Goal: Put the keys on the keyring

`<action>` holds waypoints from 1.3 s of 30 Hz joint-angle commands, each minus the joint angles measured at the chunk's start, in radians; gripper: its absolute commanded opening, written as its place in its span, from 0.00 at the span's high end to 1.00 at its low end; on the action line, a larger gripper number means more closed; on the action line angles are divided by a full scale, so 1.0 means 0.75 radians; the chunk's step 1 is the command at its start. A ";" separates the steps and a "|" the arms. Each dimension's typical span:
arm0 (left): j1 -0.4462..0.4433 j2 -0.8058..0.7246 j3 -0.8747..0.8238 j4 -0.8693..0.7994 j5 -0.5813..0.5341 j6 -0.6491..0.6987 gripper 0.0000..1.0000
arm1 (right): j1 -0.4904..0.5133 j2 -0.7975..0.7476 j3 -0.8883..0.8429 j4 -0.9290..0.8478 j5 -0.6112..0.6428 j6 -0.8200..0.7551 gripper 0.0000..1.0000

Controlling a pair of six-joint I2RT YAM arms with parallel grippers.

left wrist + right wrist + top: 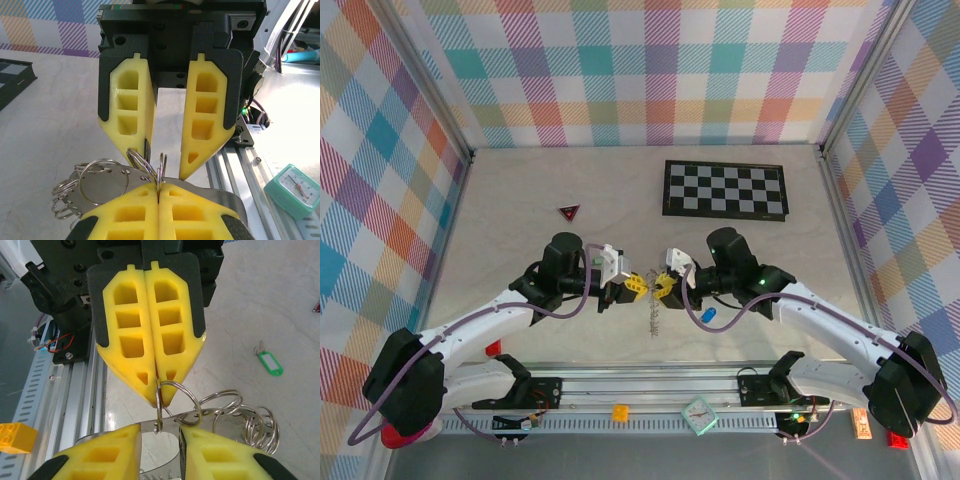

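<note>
Left pincer (159,390): closed on a small ring of the keyring (220,412), near the table's (520,200) middle.
Right pincer (160,432): jaws are set apart, with the keyring band between the tips; nothing is gripped.
Keyring: held between the facing pincers, its chain trailing toward the near edge.
Blue key (708,316): laid on the table just beside the right arm.
Green key (270,363): laid on the table, well apart from the keyring.
Near edge: a rail (650,385) is mounted close behind the pincers.
Far side: table surface is seen up to the checkerboard (725,189).
</note>
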 commanded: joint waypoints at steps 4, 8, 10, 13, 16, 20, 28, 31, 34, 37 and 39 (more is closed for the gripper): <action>-0.008 -0.014 -0.010 0.075 0.064 -0.008 1.00 | 0.003 -0.016 -0.015 0.122 -0.057 0.046 0.78; -0.008 -0.005 -0.010 0.079 0.066 -0.009 1.00 | 0.003 -0.004 -0.013 0.147 -0.069 0.060 0.78; -0.008 0.000 -0.011 0.077 0.066 -0.008 1.00 | 0.002 -0.002 -0.016 0.162 -0.070 0.069 0.78; -0.008 0.010 -0.011 0.080 0.065 -0.008 1.00 | 0.003 0.002 -0.013 0.180 -0.066 0.079 0.76; -0.008 0.018 -0.010 0.079 0.060 -0.004 1.00 | 0.002 0.004 -0.010 0.176 -0.050 0.076 0.76; -0.008 0.024 -0.010 0.077 0.055 0.001 1.00 | 0.003 0.007 -0.009 0.160 -0.038 0.065 0.75; -0.008 0.022 -0.010 0.077 0.038 0.010 1.00 | 0.003 -0.007 -0.007 0.112 0.038 0.032 0.70; -0.008 0.020 -0.010 0.073 0.032 0.015 1.00 | 0.004 -0.010 -0.006 0.063 0.062 -0.001 0.70; -0.008 0.022 -0.011 0.067 0.030 0.021 1.00 | 0.004 -0.012 -0.009 0.016 0.080 -0.027 0.71; -0.008 0.025 -0.010 0.066 0.029 0.023 1.00 | 0.003 -0.019 -0.011 0.015 0.054 -0.024 0.74; -0.008 0.026 -0.009 0.065 0.029 0.025 1.00 | 0.003 -0.020 -0.012 0.028 0.012 -0.013 0.77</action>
